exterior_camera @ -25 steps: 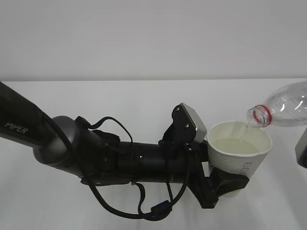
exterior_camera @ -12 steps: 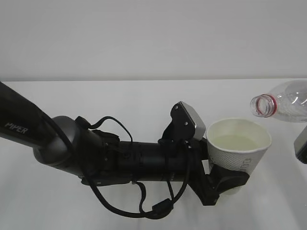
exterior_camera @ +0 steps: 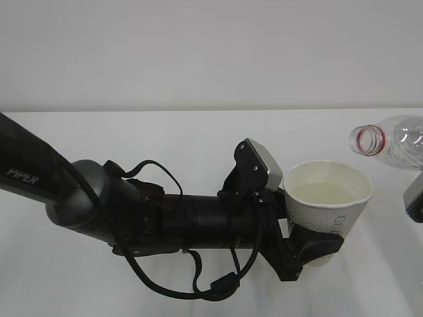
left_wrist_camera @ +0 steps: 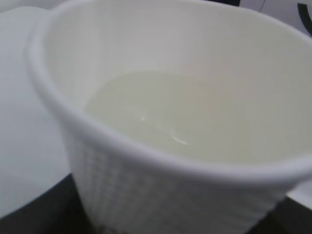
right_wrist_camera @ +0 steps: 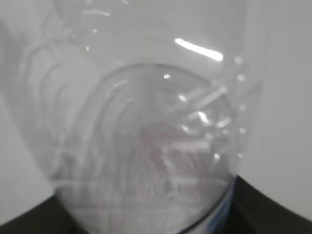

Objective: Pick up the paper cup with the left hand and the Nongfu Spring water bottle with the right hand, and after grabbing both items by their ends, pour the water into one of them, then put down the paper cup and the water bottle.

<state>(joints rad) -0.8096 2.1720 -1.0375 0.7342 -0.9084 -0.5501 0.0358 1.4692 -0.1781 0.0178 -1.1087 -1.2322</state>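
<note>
The white paper cup (exterior_camera: 328,210) is held upright above the table, with my left gripper (exterior_camera: 312,246) shut on its lower part. Pale water (exterior_camera: 324,193) lies in it, also seen from close in the left wrist view as water (left_wrist_camera: 156,114) inside the paper cup (left_wrist_camera: 146,190). The clear Nongfu Spring water bottle (exterior_camera: 393,140) lies nearly level at the right edge. Its open, red-ringed mouth faces left, up and to the right of the cup's rim and apart from it. My right gripper (exterior_camera: 415,198) shows only in part. The bottle (right_wrist_camera: 146,146) fills the right wrist view between dark fingers (right_wrist_camera: 275,209).
The black left arm marked PIPER (exterior_camera: 99,205), with its cables and grey-white box (exterior_camera: 263,165), crosses the white table (exterior_camera: 165,132) from the left. A plain pale wall stands behind the table's far edge.
The bottle's mouth has lifted off the cup's rim and drawn back to the right, and the stream of water has stopped. The cup and left arm have stayed about where they were.
</note>
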